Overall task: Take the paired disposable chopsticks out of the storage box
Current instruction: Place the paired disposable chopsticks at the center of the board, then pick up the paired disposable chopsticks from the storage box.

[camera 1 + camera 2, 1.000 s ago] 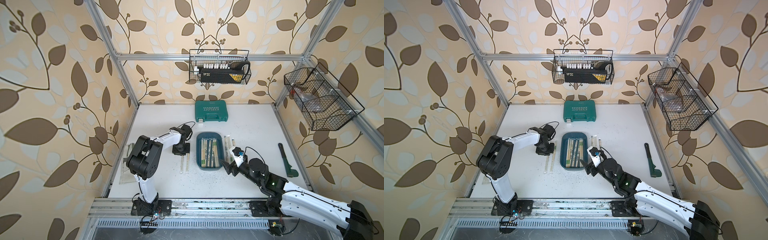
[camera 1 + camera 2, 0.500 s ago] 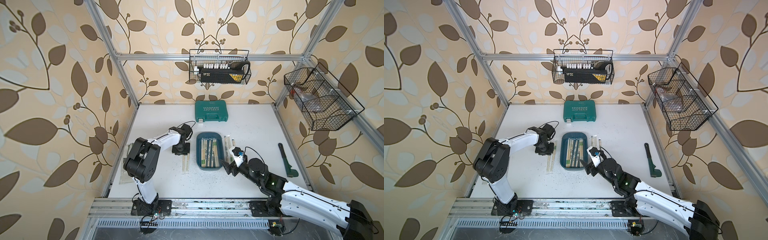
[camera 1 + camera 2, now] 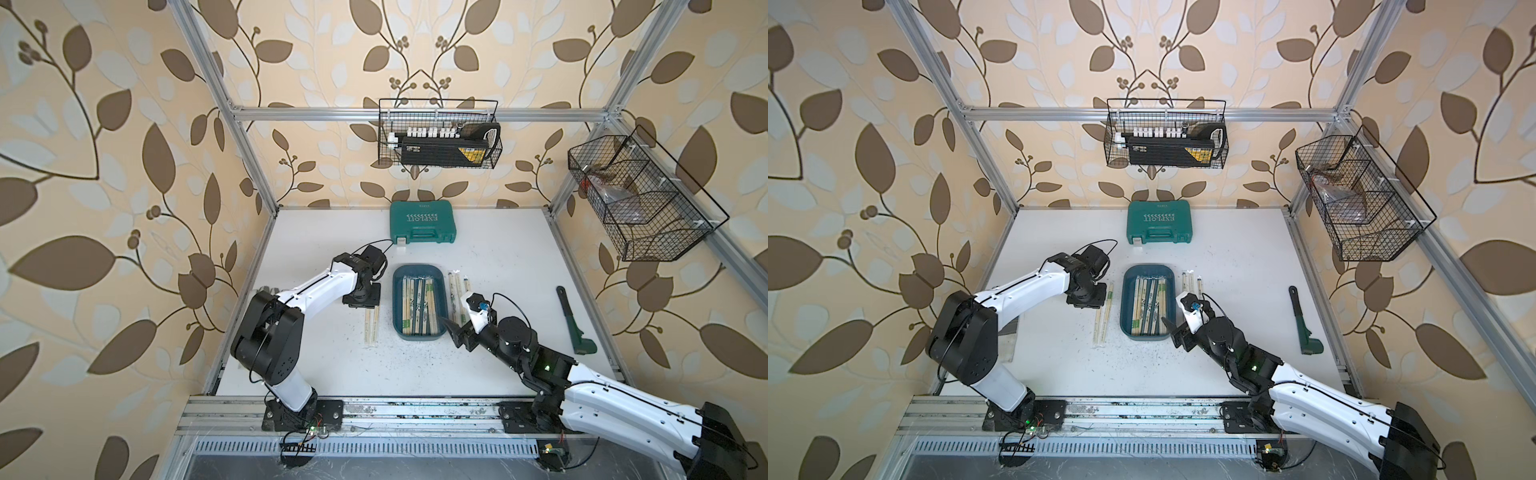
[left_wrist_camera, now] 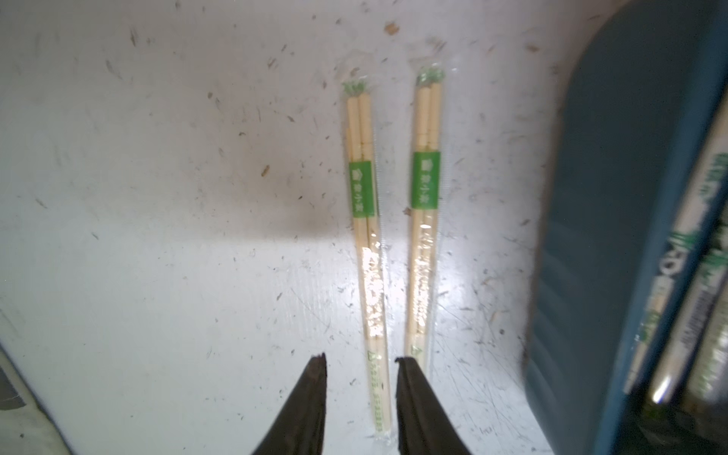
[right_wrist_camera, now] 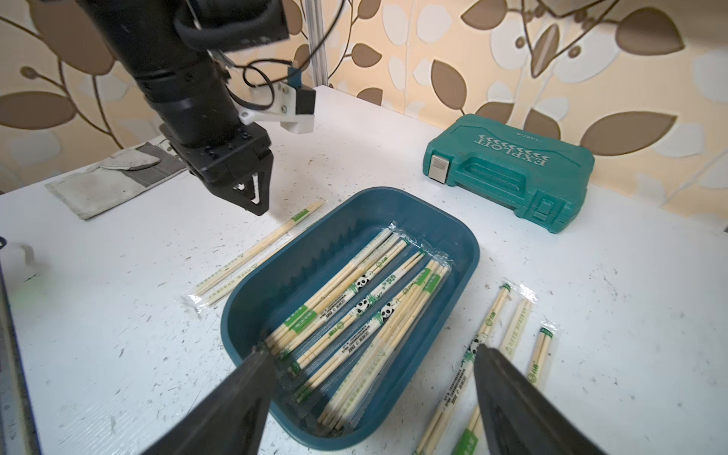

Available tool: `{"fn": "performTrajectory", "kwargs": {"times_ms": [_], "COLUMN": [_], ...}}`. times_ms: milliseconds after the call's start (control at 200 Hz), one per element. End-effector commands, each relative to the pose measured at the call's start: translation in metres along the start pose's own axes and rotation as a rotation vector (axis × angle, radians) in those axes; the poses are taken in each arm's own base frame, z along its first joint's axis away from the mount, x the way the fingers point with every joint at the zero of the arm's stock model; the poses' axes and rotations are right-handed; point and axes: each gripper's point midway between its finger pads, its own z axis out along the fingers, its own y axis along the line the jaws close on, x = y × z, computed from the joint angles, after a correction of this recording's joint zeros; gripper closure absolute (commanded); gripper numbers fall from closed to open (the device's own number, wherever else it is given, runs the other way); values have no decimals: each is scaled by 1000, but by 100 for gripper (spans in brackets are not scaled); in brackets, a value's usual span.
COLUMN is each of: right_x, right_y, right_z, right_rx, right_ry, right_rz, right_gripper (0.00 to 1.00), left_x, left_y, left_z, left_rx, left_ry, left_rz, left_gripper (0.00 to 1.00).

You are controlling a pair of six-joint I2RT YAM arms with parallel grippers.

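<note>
Left wrist view, item 1: L gripper (image 4: pixel 360 360). Jaws part open, nothing clamped. Tips low over the table (image 4: pixel 157 275), straddling the near end of one wrapped pair (image 4: pixel 364 189). A second pair (image 4: pixel 425 185) lies parallel, just beside it, with one finger over its end. Both pairs lie flat, outside the box.

Item 2: R gripper (image 5: pixel 370 358). Jaws wide, empty. It hovers at the near end of the box (image 5: pixel 433 224), one finger at the box's near corner, the other outside the rim above loose pairs.

Item 3: chopsticks (image 5: pixel 354 315). Several pairs in the box, overlapping, some crossed. Two are out on the L side and three on the R side (image 5: pixel 496 311), just beside the box wall.

Item 4: tool case (image 3: pixel 422 222). At the back, well apart, no bearing on the job.

Status (est.): part done, most of the stock is in the box.

Risks (est.):
- R jaws span the box wall as they stand — closing there could pinch the rim and lift or shove the box.
- Pairs overlap, so one pinch may catch two or snag a neighbour's wrapper and drag it.
- Clear wrappers look slick; a tip-end grip could slip or let the pair swing.
- L finger over the second pair — it could nudge that pair askew when the arm lifts.
- Loose R-side pairs sit under the R approach and could get knocked.
</note>
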Motion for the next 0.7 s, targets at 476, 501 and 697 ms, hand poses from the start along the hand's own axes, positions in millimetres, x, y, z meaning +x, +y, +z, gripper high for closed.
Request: {"fn": "performTrajectory", "kwargs": {"times_ms": [476, 501, 697], "right_x": [8, 8, 7], "right_y": [-83, -82, -76], "right_z": [-30, -28, -19], "right_rx": [384, 377, 354], "right_ry": [-6, -1, 15], "right_rz": [197, 190, 167], "right_gripper": [19, 19, 19], "left_x": [-41, -41, -38], "left_y": [-149, -150, -153], "left_z": [6, 12, 39], "left_rx": [143, 132, 94], "left_ry": [-9, 1, 40], "left_rz": [51, 51, 56], "left_gripper": [62, 63, 64]}}
